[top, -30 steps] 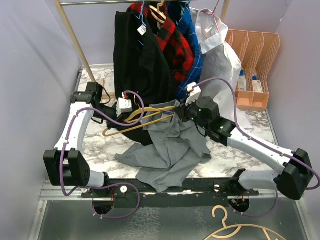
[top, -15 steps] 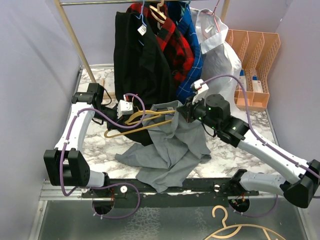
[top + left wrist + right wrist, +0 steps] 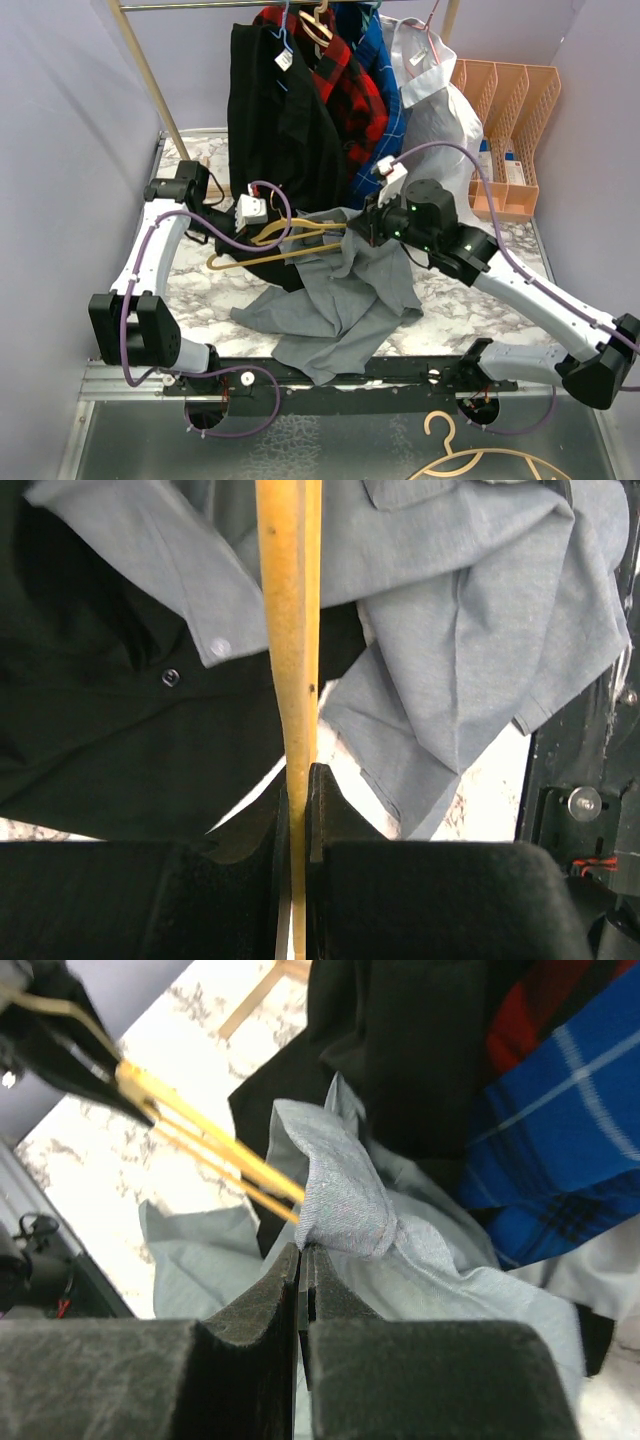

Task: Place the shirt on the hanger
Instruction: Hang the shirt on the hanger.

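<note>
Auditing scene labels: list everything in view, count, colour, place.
shirt: 1, light grey, bunched mid-table, top lifted
hanger: 1, yellow, above table, left of shirt
black garment: 1, black, rack left
red plaid shirt: 1, red-black, rack centre
blue plaid shirt: 1, blue, beside red one
white shirt: 1, white, rack right
organiser: 1, peach, back right
spare hanger: 1, pale tan, below table's near edge
clothes rack: 1, wooden posts, back
table: 1, white marble, centre
left gripper: 1, black, shut on hanger
right gripper: 1, black, shut on shirt

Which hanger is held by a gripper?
The thin yellow-gold hanger, clamped in the left gripper. The pale tan hanger by the arm bases lies untouched; the hangers on the rail carry clothes.
</note>
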`<state>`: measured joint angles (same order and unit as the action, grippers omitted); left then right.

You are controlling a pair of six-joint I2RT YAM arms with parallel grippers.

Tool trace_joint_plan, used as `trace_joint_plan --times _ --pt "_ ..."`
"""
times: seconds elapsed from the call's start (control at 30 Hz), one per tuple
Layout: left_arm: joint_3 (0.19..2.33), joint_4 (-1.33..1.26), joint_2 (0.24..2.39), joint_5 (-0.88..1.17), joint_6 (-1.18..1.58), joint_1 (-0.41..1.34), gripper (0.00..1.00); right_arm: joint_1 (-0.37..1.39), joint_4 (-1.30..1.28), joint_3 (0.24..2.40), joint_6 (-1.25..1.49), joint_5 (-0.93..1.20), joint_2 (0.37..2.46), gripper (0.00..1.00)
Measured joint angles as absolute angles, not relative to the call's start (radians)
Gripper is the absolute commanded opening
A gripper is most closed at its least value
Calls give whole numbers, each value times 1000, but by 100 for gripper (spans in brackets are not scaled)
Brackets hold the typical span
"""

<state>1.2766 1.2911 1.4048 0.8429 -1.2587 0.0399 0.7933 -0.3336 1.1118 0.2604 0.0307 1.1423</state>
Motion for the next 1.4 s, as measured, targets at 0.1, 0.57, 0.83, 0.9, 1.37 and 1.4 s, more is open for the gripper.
trace_joint_plan --times 0.1,0.57,0.83,0.9,1.37,1.4 --pt "1318 1285 1430 871 -1243 40 0 802 -350 1111 274 91 1180 1" --pt "1328 1257 1469 945 -1172 114 0 843 -329 1087 304 167 1173 1" --pt "1269 1182 1461 977 -1100 152 0 844 -339 1128 272 143 1173 1" --pt "1256 1176 1453 981 -1093 157 0 845 -352 1167 252 129 1173 1" --pt "1250 1088 1450 1038 -1013 184 0 852 -402 1288 261 239 1286 1" --pt "1251 1087 1449 1035 -1007 188 0 857 -402 1279 262 244 1290 1"
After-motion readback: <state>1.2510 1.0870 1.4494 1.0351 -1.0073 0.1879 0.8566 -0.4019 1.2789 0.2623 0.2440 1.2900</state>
